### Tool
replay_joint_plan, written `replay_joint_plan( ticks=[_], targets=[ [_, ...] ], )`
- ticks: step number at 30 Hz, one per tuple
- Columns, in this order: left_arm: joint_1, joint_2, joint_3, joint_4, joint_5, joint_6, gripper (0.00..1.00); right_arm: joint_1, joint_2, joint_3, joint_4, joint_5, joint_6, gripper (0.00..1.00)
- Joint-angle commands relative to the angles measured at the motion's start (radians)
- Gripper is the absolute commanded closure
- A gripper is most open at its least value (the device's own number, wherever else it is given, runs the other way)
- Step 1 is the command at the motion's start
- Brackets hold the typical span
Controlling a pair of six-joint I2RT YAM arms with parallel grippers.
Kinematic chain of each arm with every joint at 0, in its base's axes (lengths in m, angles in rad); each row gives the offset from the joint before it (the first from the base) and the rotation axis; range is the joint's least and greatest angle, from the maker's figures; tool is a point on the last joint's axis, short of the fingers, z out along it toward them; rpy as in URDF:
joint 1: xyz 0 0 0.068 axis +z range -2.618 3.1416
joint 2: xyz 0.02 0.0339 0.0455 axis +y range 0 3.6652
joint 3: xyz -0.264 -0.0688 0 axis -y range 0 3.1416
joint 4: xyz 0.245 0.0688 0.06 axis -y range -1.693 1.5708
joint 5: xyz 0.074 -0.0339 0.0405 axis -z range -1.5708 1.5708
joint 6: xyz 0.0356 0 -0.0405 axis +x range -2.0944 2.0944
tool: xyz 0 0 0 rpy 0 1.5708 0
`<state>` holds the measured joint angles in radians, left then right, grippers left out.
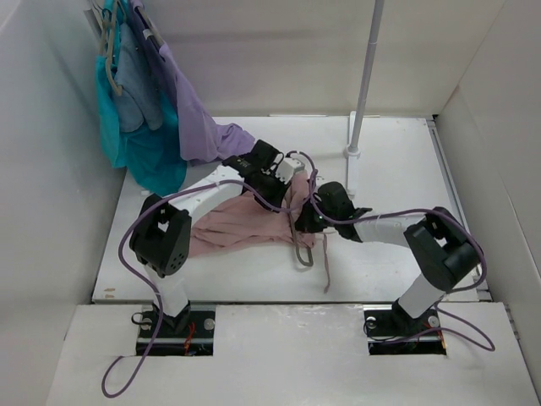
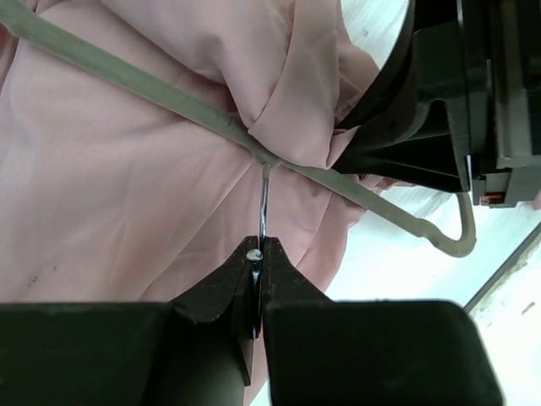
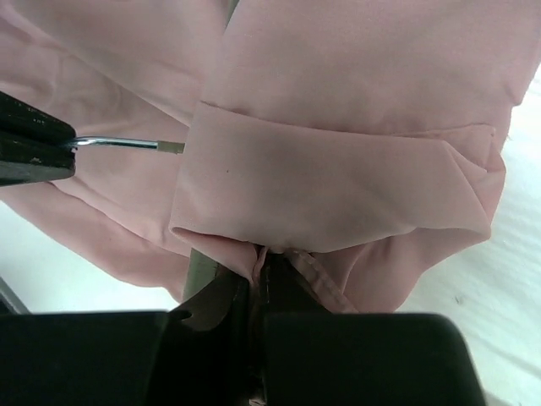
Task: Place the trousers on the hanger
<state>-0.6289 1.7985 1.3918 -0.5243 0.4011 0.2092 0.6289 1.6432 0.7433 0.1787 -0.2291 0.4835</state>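
Left claw (image 2: 256,254) pinches hanger (image 2: 127,78) hook; right claw (image 3: 258,275) pinches trousers (image 3: 338,169).

White table top (image 1: 406,169), matte. White panels box it in: back wall (image 1: 279,51), left wall (image 1: 42,211), right wall (image 1: 507,127). White pole (image 1: 367,68) stands upright at back right, its foot on the table. Back-left corner: teal garment (image 1: 152,161) and lilac garment (image 1: 199,127) hang on pale hangers (image 1: 108,34), lilac hem resting on the table. Separate white board (image 1: 287,355) at near edge. Light even, shadows soft.
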Motion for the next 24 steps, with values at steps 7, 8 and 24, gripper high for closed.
replay_joint_plan(
  ticks=[7, 8, 24],
  targets=[
    [-0.04, 0.047, -0.002, 0.033, -0.037, 0.018, 1.0, 0.009, 0.071, -0.044, -0.047, -0.092, -0.039, 0.47],
    [-0.04, 0.047, -0.026, 0.044, -0.053, 0.018, 1.0, -0.001, 0.029, -0.044, -0.12, -0.051, -0.039, 0.45],
    [-0.049, 0.074, -0.06, 0.086, -0.185, 0.018, 1.0, -0.406, -0.168, 0.436, -0.61, 0.008, -0.16, 0.77]
  ],
)
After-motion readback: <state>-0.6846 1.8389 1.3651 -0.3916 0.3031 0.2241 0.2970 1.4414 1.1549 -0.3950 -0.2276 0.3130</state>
